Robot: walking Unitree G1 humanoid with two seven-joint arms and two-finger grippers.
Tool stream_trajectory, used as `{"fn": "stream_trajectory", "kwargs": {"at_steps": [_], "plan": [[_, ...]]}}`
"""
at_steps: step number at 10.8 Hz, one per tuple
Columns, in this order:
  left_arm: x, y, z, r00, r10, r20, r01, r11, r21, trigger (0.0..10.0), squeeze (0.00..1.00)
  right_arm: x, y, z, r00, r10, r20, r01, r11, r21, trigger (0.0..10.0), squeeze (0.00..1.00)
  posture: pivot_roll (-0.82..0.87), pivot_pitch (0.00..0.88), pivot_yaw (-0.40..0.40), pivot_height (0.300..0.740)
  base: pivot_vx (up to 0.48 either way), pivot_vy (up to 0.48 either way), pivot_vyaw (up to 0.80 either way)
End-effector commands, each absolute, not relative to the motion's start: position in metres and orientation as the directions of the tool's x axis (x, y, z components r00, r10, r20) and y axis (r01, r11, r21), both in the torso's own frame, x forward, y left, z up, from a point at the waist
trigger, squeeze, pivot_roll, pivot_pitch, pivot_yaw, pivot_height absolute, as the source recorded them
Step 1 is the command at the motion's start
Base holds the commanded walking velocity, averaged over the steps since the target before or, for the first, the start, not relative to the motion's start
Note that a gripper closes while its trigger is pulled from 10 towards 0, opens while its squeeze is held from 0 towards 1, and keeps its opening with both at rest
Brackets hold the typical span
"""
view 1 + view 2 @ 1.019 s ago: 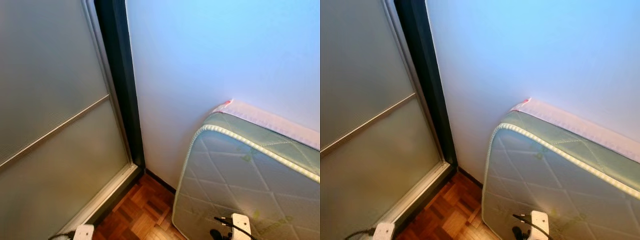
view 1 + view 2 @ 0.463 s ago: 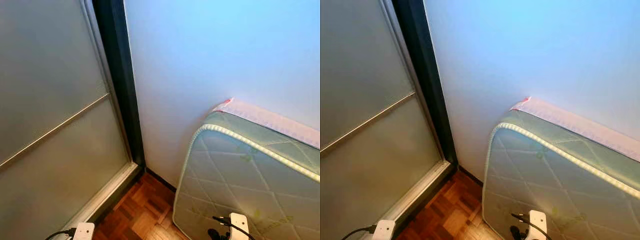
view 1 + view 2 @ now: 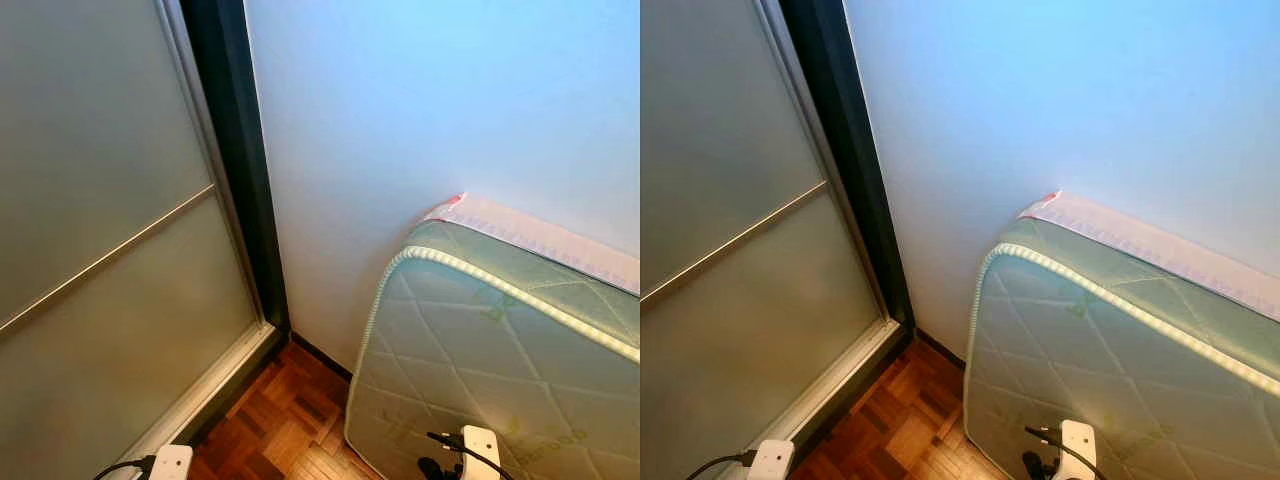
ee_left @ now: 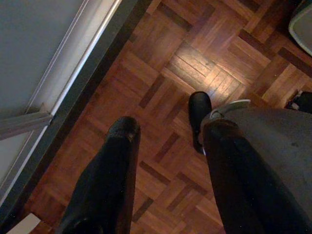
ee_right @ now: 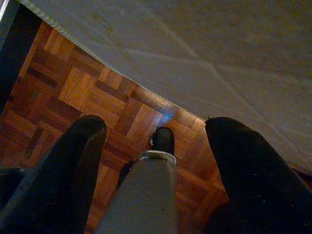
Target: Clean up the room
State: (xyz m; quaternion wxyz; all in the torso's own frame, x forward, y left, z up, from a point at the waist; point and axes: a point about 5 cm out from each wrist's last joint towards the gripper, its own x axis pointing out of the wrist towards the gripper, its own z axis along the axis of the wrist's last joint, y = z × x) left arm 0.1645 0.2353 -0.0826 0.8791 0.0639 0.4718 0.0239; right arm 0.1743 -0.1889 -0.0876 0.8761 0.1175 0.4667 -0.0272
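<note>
I face a room corner. A pale green quilted mattress (image 3: 480, 350) leans on its edge against the white wall (image 3: 420, 110). Both arms hang low, and a white wrist piece of each peeks in at the bottom of the head views, the left (image 3: 170, 463) and the right (image 3: 481, 446). My left gripper (image 4: 168, 134) is open over parquet floor, with nothing between its fingers (image 4: 122, 141). My right gripper (image 5: 158, 127) is also open and empty, hanging close beside the mattress face (image 5: 204, 44).
A frosted glass sliding door (image 3: 90, 230) with a dark frame (image 3: 240, 160) fills the left side. Its metal track (image 4: 73, 73) runs along the parquet floor (image 3: 285, 425). My own grey leg and black foot (image 5: 163, 139) stand on the floor below the grippers.
The head view has drifted very slightly. Nothing in the room has moved and both arms still hang as before.
</note>
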Motion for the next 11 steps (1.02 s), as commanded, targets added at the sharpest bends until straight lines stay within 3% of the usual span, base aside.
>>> {"fn": "stream_trajectory", "kwargs": {"at_steps": [1,11], "plan": [[0.1608,0.2355,-0.0843,0.537,0.097,-0.838,0.043,0.989,0.141,10.0,0.00,0.1722,-0.1890,-0.0886,0.558,0.062,-0.828,0.170,0.967,0.188,10.0,0.00,0.21,0.082,0.004,0.740,0.000,0.000,0.00],[0.1609,0.2351,-0.0844,0.531,0.091,-0.842,0.068,0.987,0.149,10.0,0.00,0.1700,-0.1893,-0.0895,0.547,0.072,-0.834,0.152,0.971,0.183,10.0,0.00,0.21,0.040,0.003,0.740,-0.261,0.000,0.00]]}}
